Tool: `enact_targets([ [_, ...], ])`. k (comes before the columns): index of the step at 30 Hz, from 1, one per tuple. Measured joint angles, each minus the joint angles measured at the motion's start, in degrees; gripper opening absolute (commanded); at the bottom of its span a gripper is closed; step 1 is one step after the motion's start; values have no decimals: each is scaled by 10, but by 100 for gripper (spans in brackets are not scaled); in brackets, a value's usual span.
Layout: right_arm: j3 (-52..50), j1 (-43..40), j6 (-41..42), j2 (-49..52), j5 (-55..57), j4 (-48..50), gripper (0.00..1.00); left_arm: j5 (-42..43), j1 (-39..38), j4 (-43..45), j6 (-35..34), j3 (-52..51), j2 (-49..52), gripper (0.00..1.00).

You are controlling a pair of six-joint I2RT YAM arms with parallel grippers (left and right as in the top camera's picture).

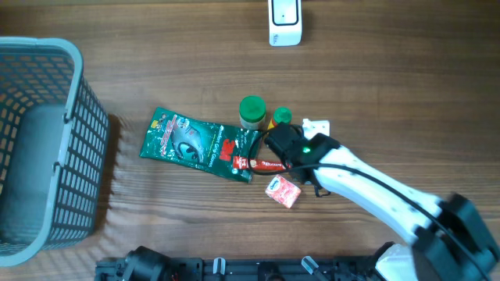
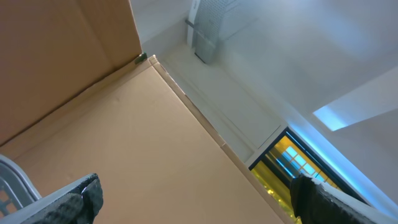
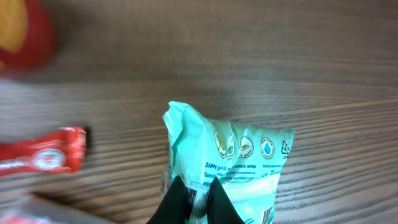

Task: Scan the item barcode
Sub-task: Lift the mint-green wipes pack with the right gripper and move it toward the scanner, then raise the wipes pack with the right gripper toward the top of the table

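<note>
The item is a green pack of wet wipes (image 1: 195, 144) just right of centre in the overhead view. My right gripper (image 1: 269, 145) is over it. In the right wrist view the pack (image 3: 236, 155) fills the lower middle, and my right gripper (image 3: 198, 199) is shut on a pinched fold of its wrapper. Green wrapper shows between the fingertips (image 3: 177, 202). The white scanner (image 1: 284, 22) stands at the table's far edge. My left gripper (image 2: 199, 199) is open, holds nothing, and points at a ceiling.
A grey mesh basket (image 1: 39, 148) stands at the left edge. Around the right gripper lie a green-lidded jar (image 1: 251, 112), a small yellow bottle (image 1: 280, 117), a white item (image 1: 316, 126), a red sachet (image 1: 266, 164) and a pink box (image 1: 282, 190).
</note>
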Motion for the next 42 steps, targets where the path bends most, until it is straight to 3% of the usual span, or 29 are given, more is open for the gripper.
enact_targets([
  [2, 6, -11, 54, -47, -6, -27, 4, 0, 0, 0, 0, 0, 0, 100],
  [3, 7, -36, 122, -77, -28, -44, 4, 0, 0, 0, 0, 0, 0, 100],
  [7, 9, -103, 315, -82, -148, -92, 4, 0, 0, 0, 0, 0, 0, 100],
  [15, 9, -118, 645, -82, -418, -138, 4, 0, 0, 0, 0, 0, 0, 100],
  [26, 9, -231, 713, -76, -601, -48, 4, 0, 0, 0, -4, 0, 0, 100],
  [42, 9, -302, 717, -74, -603, -46, 4, 0, 0, 0, -8, 0, 0, 100],
])
